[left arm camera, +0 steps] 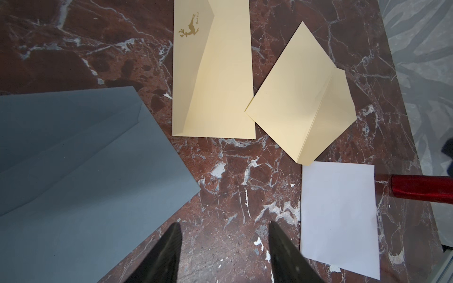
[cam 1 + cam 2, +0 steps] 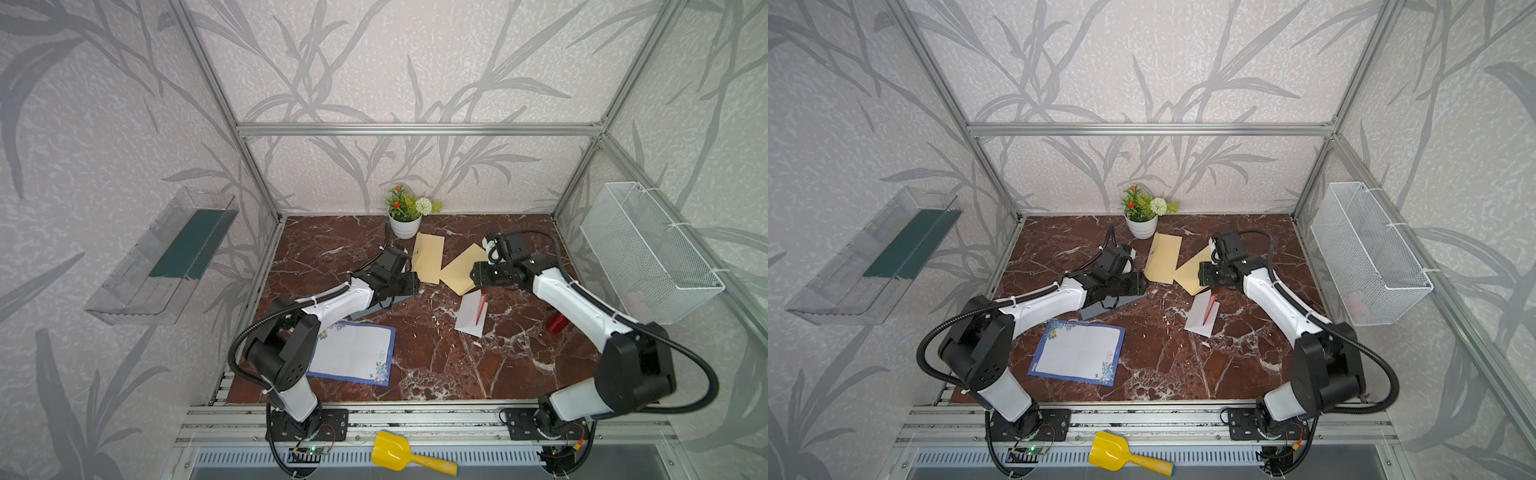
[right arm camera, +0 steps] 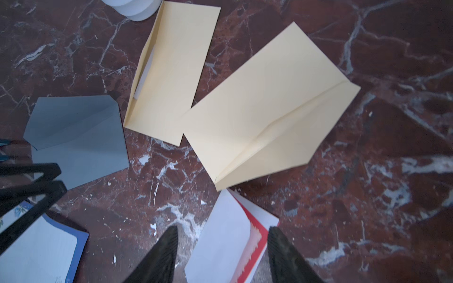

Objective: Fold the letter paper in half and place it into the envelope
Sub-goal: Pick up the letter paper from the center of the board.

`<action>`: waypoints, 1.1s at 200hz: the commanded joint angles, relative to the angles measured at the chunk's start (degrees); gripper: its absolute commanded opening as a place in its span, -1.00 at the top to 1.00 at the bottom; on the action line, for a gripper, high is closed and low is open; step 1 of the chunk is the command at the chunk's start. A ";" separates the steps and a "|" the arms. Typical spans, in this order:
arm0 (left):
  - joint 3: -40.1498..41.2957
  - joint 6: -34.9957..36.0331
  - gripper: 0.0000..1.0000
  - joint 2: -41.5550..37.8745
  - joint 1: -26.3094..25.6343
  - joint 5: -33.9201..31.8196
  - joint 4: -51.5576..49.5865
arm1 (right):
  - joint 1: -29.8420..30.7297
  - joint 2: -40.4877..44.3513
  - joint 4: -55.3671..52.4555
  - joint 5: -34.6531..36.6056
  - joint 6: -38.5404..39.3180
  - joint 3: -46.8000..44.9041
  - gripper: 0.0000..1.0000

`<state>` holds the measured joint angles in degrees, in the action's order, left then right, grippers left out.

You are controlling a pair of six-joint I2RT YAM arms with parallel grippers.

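Hanging over the table with jaws wide and nothing between them, the right gripper sits above a white card with a red inner leaf. Just past that lies a tilted envelope, cream, flap out, and just beside it the deer envelope, near the pot. A white slip shows in the deer envelope's mouth; what it is I cannot tell. The left gripper is likewise spread and empty, over bare table between a grey envelope and the card.

The letter, blue-bordered, lies flat and unfolded by the left arm's base, well apart from both grippers. By that, I judge the task barely begun for this sheet. The fold is not made and nothing grips the paper. Left to do are folding the sheet, lifting it and sliding it into an open envelope.
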<state>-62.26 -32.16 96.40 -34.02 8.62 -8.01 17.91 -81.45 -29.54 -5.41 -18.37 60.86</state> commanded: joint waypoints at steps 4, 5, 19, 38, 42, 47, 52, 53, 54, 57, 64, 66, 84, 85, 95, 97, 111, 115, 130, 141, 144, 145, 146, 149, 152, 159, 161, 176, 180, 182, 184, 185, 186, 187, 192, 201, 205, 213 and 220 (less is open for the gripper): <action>0.65 -0.03 -0.13 -2.54 0.14 -0.55 0.79 | 0.34 7.10 -2.61 0.37 -6.24 -8.59 -0.42; 0.65 0.03 -0.13 -2.54 0.11 -0.50 0.79 | 0.36 7.49 -2.62 0.34 -6.33 -8.97 -0.43; 0.82 0.32 -0.13 -2.96 0.13 -0.76 0.63 | 0.41 11.63 -2.53 -0.31 -8.96 -13.84 -0.52; 1.16 0.35 -0.13 -3.54 0.23 -1.01 0.69 | 0.63 14.91 -1.29 -2.78 -11.63 -18.40 -0.57; 1.30 0.29 -0.13 -3.63 0.19 -1.15 0.75 | 0.82 15.22 -1.01 -3.19 -12.09 -18.85 -0.58; 1.36 0.32 -0.13 -3.66 0.26 -1.14 0.77 | 1.06 15.51 -0.59 -3.57 -12.72 -19.54 -0.58; 1.50 0.30 -0.13 -3.79 0.21 -1.21 0.74 | 1.35 15.62 -0.13 -3.84 -13.26 -19.95 -0.58; 1.47 0.33 -0.13 -3.78 0.19 -1.18 0.73 | 1.39 15.62 -0.11 -3.87 -13.35 -20.01 -0.58; 1.54 0.34 -0.13 -3.81 0.23 -1.17 0.77 | 1.49 15.62 -0.05 -3.93 -13.44 -20.09 -0.58; 1.66 0.28 -0.13 -3.89 0.20 -1.22 0.75 | 1.76 15.62 0.25 -3.99 -13.79 -20.27 -0.58; 1.81 0.26 -0.13 -3.96 0.26 -1.20 0.83 | 2.19 15.33 0.98 -4.04 -14.26 -20.51 -0.58; 1.90 0.22 -0.13 -3.94 0.22 -1.18 0.85 | 2.30 15.17 1.24 -4.07 -14.42 -20.65 -0.58; 2.44 0.02 -0.13 -4.28 0.25 -1.16 0.85 | 2.74 13.58 3.77 -5.60 -15.64 -21.10 -0.59; 2.47 0.05 -0.13 -4.29 0.26 -1.16 0.91 | 2.74 13.50 4.00 -5.68 -15.73 -21.16 -0.59; 2.82 0.01 -0.13 -4.55 0.25 -1.40 0.80 | 2.83 12.64 5.81 -6.51 -16.44 -21.54 -0.58; 2.88 0.04 -0.13 -4.60 0.20 -1.37 0.85 | 2.85 12.46 6.12 -6.60 -16.54 -21.57 -0.58; 3.27 -0.06 -0.13 -4.98 0.26 -1.51 0.88 | 2.92 10.76 7.99 -7.06 -17.25 -21.74 -0.56; 3.33 -0.04 -0.13 -5.06 0.19 -1.58 0.85 | 2.92 10.15 8.45 -7.19 -17.43 -21.66 -0.55; 3.70 -0.26 -0.13 -5.34 0.25 -1.60 0.93 | 2.92 7.59 10.42 -7.82 -17.80 -21.56 -0.48; 3.89 -0.30 -0.13 -5.52 0.26 -1.46 1.05 | 2.94 5.60 12.08 -8.51 -18.66 -21.51 -0.35; 3.90 -0.29 -0.13 -5.60 0.26 -1.43 1.06 | 2.92 5.16 12.56 -8.80 -19.52 -21.57 -0.30; 3.90 -0.33 -0.13 -5.60 0.26 -1.42 1.07 | 2.92 4.94 12.70 -8.86 -19.65 -21.57 -0.28; 3.90 -0.34 -0.13 -5.61 0.22 -1.42 1.07 | 2.92 4.74 12.86 -8.93 -19.67 -21.57 -0.26; 3.86 -0.31 -0.13 -5.69 0.19 -1.45 1.07 | 2.92 4.20 13.25 -9.14 -19.83 -21.53 -0.20; 3.89 -0.35 -0.13 -5.74 0.25 -1.43 0.99 | 2.92 3.67 13.61 -9.32 -20.03 -21.49 -0.14; 3.94 -0.32 -0.13 -5.83 0.26 -1.51 0.84 | 2.97 2.64 14.55 -9.70 -20.44 -21.53 -0.01; 3.96 -0.30 -0.13 -5.91 0.25 -1.51 0.88 | 3.00 2.33 14.85 -9.86 -20.53 -21.56 0.03; 4.08 -0.34 -0.13 -6.01 0.32 -1.50 0.76 | 2.92 0.79 16.11 -9.87 -21.25 -21.90 0.24; 4.08 -0.35 -0.13 -6.05 0.29 -1.50 0.74 | 2.98 0.53 16.35 -9.89 -21.27 -21.97 0.29; 4.05 -0.36 -0.13 -5.98 0.30 -1.50 0.72 | 2.93 0.33 16.42 -9.88 -21.33 -21.98 0.32; 4.07 -0.33 -0.13 -5.97 0.34 -1.55 0.72 | 2.88 0.26 16.44 -9.88 -21.35 -22.00 0.34; 4.07 -0.30 -0.13 -5.96 0.31 -1.57 0.76 | 2.90 0.21 16.44 -9.88 -21.35 -22.01 0.36; 4.07 -0.33 -0.13 -5.96 0.29 -1.54 0.78 | 2.95 0.18 16.44 -9.88 -21.35 -21.97 0.37; 4.08 -0.39 -0.13 -5.96 0.32 -1.56 0.75 | 2.94 0.16 16.49 -9.93 -21.36 -21.95 0.39; 4.08 -0.44 -0.13 -5.96 0.38 -1.43 0.69 | 2.92 0.07 16.47 -10.04 -21.27 -21.93 0.46; 4.20 -0.78 -0.13 -5.97 0.54 -1.28 0.93 | 2.93 0.35 16.38 -10.30 -21.10 -22.00 0.60; 4.37 -1.06 -0.13 -6.04 0.62 -1.02 1.21 | 2.99 0.68 16.09 -10.40 -20.97 -22.01 0.66; 4.79 -1.73 -0.13 -6.05 0.99 -0.44 2.00 | 3.01 1.53 15.33 -10.34 -20.59 -21.93 0.76; 5.22 -2.21 -0.13 -6.10 1.26 0.44 3.05 | 3.01 2.54 14.25 -10.25 -20.17 -21.84 0.83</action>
<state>-58.65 -32.45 92.03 -33.61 8.10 -7.05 20.69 -81.28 -14.83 -15.05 -38.92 39.24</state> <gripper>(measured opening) 0.566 0.136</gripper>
